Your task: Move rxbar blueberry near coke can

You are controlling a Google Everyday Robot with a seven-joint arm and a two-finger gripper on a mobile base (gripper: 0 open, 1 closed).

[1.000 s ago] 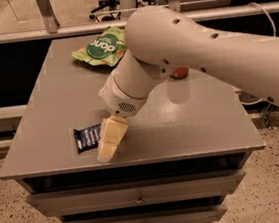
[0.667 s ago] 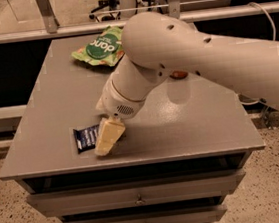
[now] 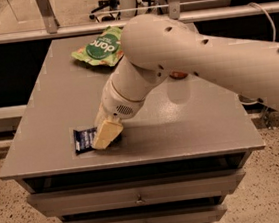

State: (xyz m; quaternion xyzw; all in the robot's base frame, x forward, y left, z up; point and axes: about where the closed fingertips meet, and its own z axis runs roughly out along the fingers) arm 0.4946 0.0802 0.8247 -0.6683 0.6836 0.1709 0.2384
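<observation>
The rxbar blueberry is a dark navy wrapper lying flat near the table's front left edge. Its right end is covered by my gripper, which comes down on it from the right with its yellowish tip at the bar. The big white arm reaches in from the right. Of the coke can only a red sliver shows under the arm at the middle right of the table. The rest of the can is hidden.
A green crinkly snack bag lies at the back of the grey table. The can's faint reflection shows on the table just below the red sliver. Drawers sit under the table front. A rail runs behind the table.
My gripper has shifted slightly left and back, closer over the bar's right end. The bar has stayed in place.
</observation>
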